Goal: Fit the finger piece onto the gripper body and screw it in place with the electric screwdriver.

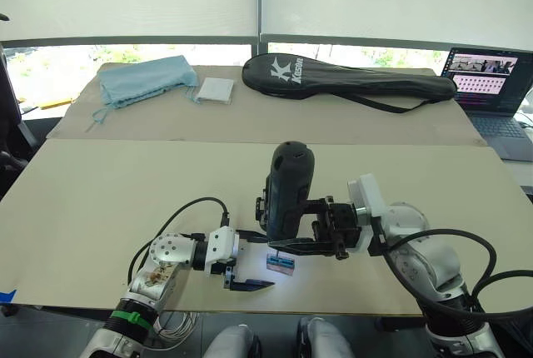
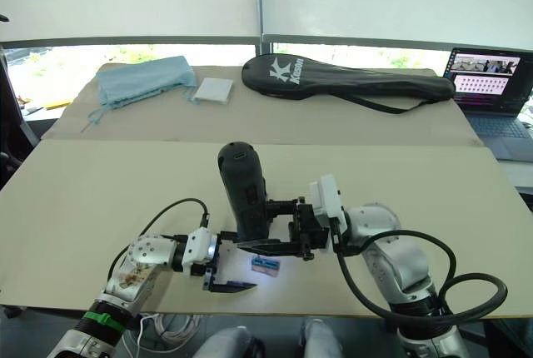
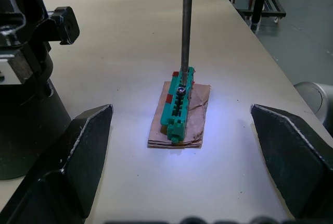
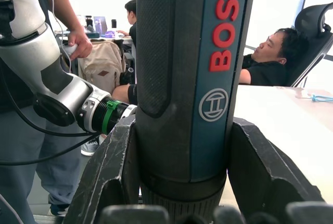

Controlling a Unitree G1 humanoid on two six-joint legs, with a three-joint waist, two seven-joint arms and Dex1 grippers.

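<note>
My right gripper [image 1: 279,240] is shut on the electric screwdriver [image 1: 288,187] and holds it upright, thick end up. In the right wrist view its fingers [image 4: 112,172] clamp the barrel [image 4: 187,78]. The thin bit [image 3: 186,26] points straight down and its tip rests on a small green-and-tan box [image 3: 179,107] on the table. My left gripper [image 1: 266,262] is open, one finger [image 3: 83,151] on each side of that box, touching nothing. A chunky black mechanism with a round base, the gripper body [image 3: 26,125], stands just beyond the far finger. The finger piece is out of view.
On the far table lie a black racket bag [image 1: 350,79], a blue cloth [image 1: 146,79] and a white folded cloth [image 1: 215,90]. A laptop [image 1: 491,83] sits at the right. The table's front edge [image 1: 83,301] runs close under my arms. People [image 4: 270,57] are off to my left.
</note>
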